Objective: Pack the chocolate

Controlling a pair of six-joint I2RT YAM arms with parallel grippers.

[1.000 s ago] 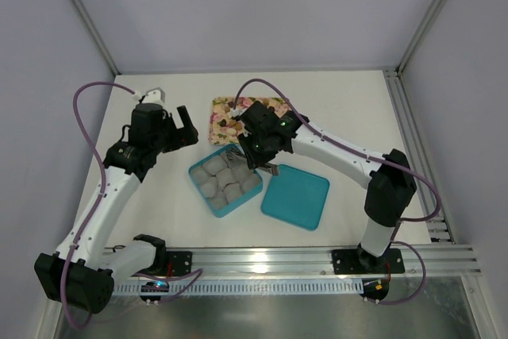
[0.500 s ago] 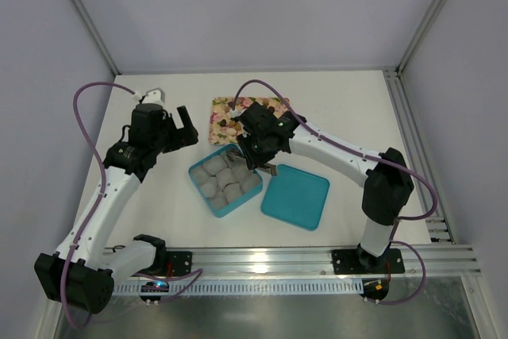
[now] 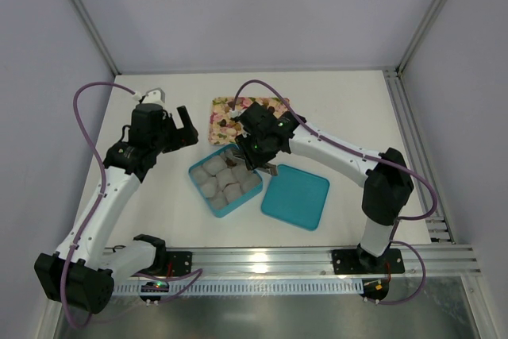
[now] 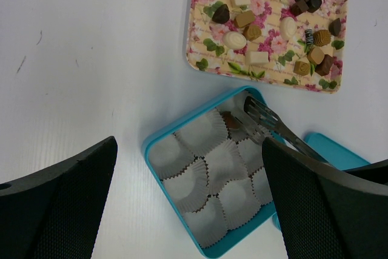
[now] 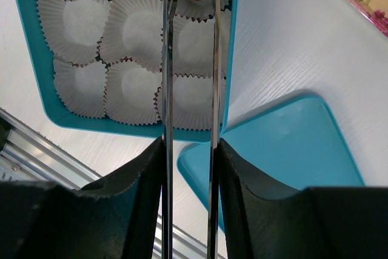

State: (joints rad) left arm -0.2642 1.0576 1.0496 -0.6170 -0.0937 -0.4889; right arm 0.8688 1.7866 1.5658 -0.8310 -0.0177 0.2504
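The top view places both arms over the table. It shows the right gripper low over the far right corner of the box, with the lid lying flat just beside the box, but the candies are too small to make out there.

The left wrist view gives what the top view lacks. Most of the chocolate lies scattered on the floral tray, just beyond the box. One dark brown piece sits in a paper cup in the box's far corner, just beside the tips of the tongs. The other cups hold nothing. The left gripper is spread wide with nothing in it, high above the box.

The right wrist view looks down along the tongs. The right gripper's fingers are clamped against the outer sides of the two metal prongs, which stand a little apart. The brown piece appears between them near the top edge. Whether the tips touch it, I cannot tell.
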